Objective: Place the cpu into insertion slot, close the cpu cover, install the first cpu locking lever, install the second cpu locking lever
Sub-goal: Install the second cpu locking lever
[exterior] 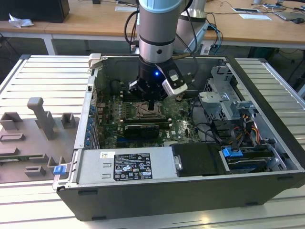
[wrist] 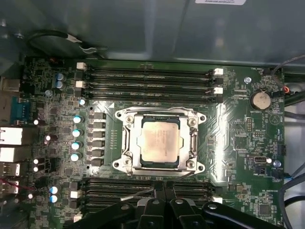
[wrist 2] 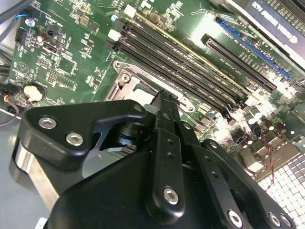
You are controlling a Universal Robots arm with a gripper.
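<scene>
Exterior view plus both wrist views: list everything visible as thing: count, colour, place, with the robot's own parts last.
computer case: one, dark grey, open, on the slatted metal table
circuit board: one, green, inside the case
cpu: one, pale beige-silver, seated in the insertion slot
cpu cover: one, silver, framing the cpu
memory slots: two banks, black, on opposite sides of the socket
coin battery: one, silver, near a board edge
power supply: one, grey, labelled, front of the case
grey fixtures: several, at the exterior view's left
desks: wooden, behind
arm: one, grey and pale blue, above the socket
gripper: one, black, just above the socket
</scene>
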